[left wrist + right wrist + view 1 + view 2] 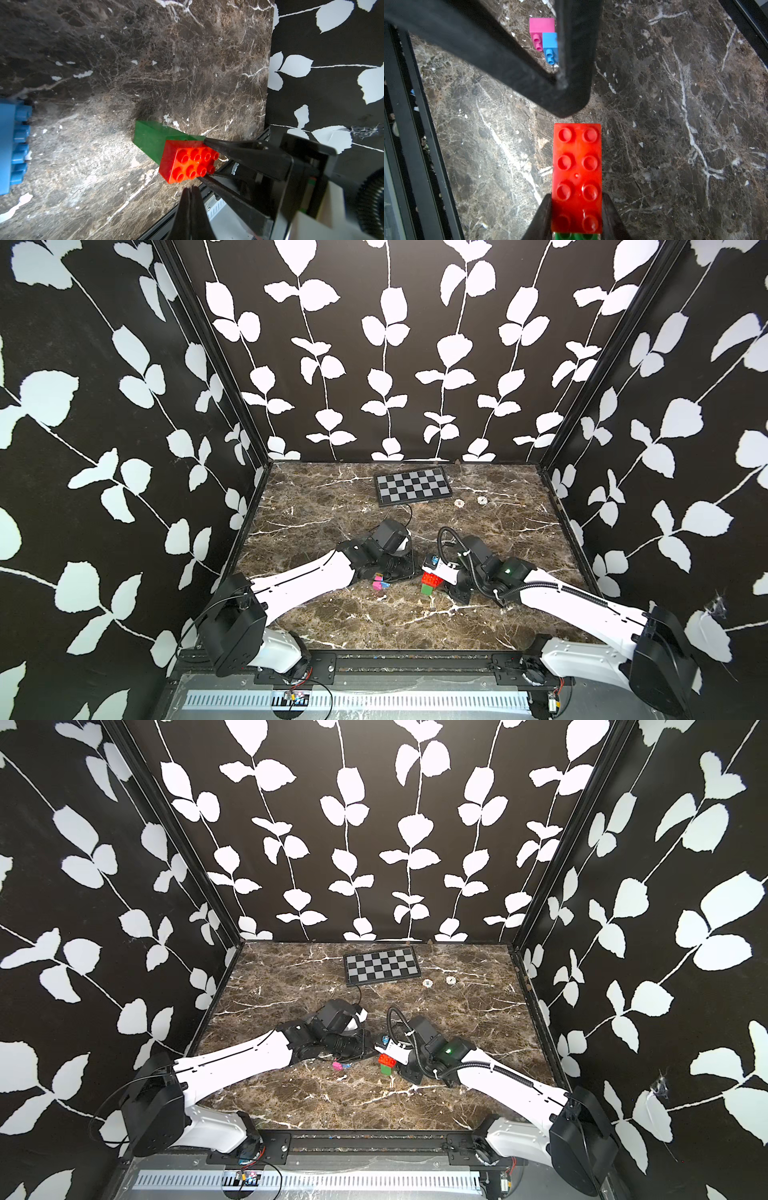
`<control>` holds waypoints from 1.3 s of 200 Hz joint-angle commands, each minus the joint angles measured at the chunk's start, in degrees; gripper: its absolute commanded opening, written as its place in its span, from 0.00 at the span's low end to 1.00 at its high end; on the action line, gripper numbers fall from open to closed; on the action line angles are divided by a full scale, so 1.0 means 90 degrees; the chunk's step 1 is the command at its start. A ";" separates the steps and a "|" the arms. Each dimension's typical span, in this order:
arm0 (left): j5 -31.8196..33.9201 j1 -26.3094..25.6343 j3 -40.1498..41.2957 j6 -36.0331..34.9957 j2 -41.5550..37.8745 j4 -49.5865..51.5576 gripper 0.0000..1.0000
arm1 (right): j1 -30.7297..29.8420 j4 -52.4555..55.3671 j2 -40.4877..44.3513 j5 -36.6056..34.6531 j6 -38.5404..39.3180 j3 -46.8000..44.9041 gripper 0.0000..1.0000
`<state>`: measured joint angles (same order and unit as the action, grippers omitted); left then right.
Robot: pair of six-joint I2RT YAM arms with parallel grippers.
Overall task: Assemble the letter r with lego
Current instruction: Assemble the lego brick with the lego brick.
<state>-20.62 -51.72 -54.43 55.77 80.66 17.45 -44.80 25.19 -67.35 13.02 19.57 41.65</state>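
Lego: the red brick [577, 176] sits studs up on a green stack [149, 137] standing on the counter [654, 104]. At one end the right pincer [577, 200] pinches the red brick across its width. The brick's long axis runs on toward the left pincer [190, 192], which is pressed together, empty, just off the free end. Beyond that, the blue brick [550, 44] and pink brick [540, 25] lie touching, nearer the left arm.

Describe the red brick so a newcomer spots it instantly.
On the marble table, look near the front, where the two arms meet. The right gripper clamps the red brick, a long eight-stud piece capping a green column. It is the only red one; the pink brick and blue brick lie on the table nearby.
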 commanded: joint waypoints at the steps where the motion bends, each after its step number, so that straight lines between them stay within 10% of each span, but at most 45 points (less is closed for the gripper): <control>1: -0.0062 -0.0034 -0.0143 -0.0044 0.0021 0.0016 0.02 | 0.0081 0.0066 0.0206 0.0234 0.0159 0.0145 0.00; 260: -0.0121 -0.0035 -0.0036 0.0034 0.0130 -0.0142 0.02 | 0.0405 0.0102 0.0121 0.0405 0.0555 0.0161 0.00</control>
<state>-21.19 -51.72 -54.43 55.96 81.58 17.23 -41.47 27.38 -66.43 16.91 22.83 41.65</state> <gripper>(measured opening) 0.049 0.295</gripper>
